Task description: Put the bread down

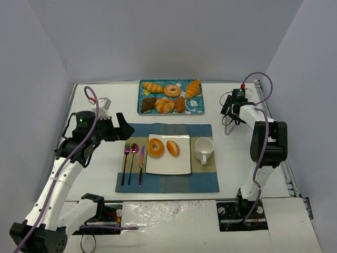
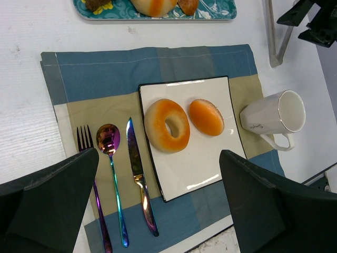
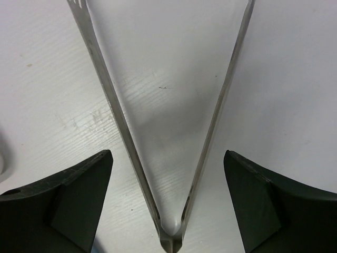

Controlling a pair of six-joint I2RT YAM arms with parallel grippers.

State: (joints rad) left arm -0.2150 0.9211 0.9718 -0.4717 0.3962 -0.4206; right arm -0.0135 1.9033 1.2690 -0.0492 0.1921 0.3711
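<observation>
Two pieces of bread already sit on your white square plate (image 1: 174,164): a ring-shaped bagel (image 1: 155,147) on its left half and a small oval bun (image 1: 172,148) just beside it to the right, close but not touching. The plate rests in the middle of the blue and tan placemat (image 1: 168,183), with the fork (image 1: 126,163), spoon (image 1: 133,157) and knife (image 1: 141,166) lined up to its left and the white mug (image 1: 204,149) to its right. More pastries lie on the blue patterned tray (image 1: 142,97) at the far side of the table (image 1: 105,105).

Your right gripper (image 3: 167,158) is over the bare table to the right of the placemat, beyond the mug. Its fingers (image 3: 79,184) are spread wide and have hold of nothing. The metal tongs (image 3: 113,100) run up between them in an open V, with the hinge end nearest the wrist camera, and you can see clear table on each side between the tong arms and the fingers.

Your left gripper (image 2: 159,154) hangs above the left side of the placemat, looking down on the plate and cutlery. Its jaws are wide apart too, and empty.
</observation>
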